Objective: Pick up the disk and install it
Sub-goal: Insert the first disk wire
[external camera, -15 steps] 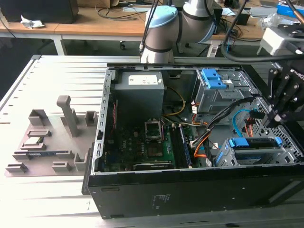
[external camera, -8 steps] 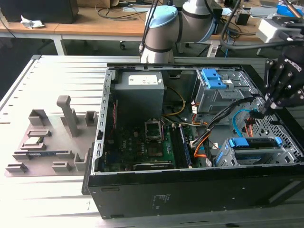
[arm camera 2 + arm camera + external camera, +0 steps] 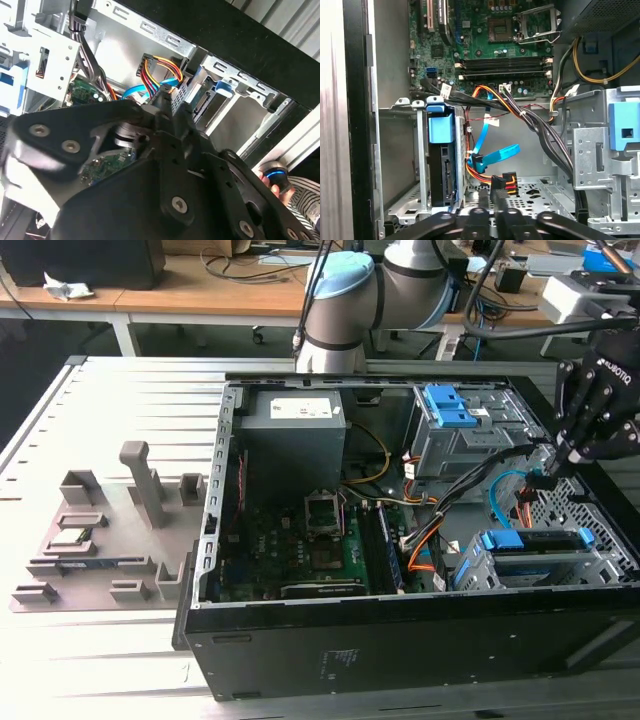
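The open computer case (image 3: 400, 625) lies on its side on the slatted table (image 3: 120, 390), and the gripper (image 3: 562, 455) hangs over the case's rim at the exterior view's right, upper half of the frame. Room there is tight. The black case wall runs just beside the gripper, a bundle of cables (image 3: 480, 475) crosses below it, and the lower drive cage (image 3: 605, 558) sits near it toward the bottom right. The widest open floor inside the case is the perforated metal between the two cages.

The disk (image 3: 530, 540) sits inside that lower cage, with its blue carrier frame showing along the top edge. In the first wrist view the disk (image 3: 441, 135) stands on edge between the cage's metal walls, with the blue frame above a dark connector end. Its silver face and label are hidden.

That same view looks past the gripper (image 3: 495, 220) at a flat blue cable (image 3: 497, 154) and a black plug with red, yellow and orange wires (image 3: 504, 182), both just beside the disk's cage. I cannot tell whether the claw is clenched or released.

The second wrist view adds a striped sleeve (image 3: 300, 200) outside the case. The exterior view alone takes in the grey parts tray (image 3: 100, 530) at the exterior view's left, well apart from the gripper.
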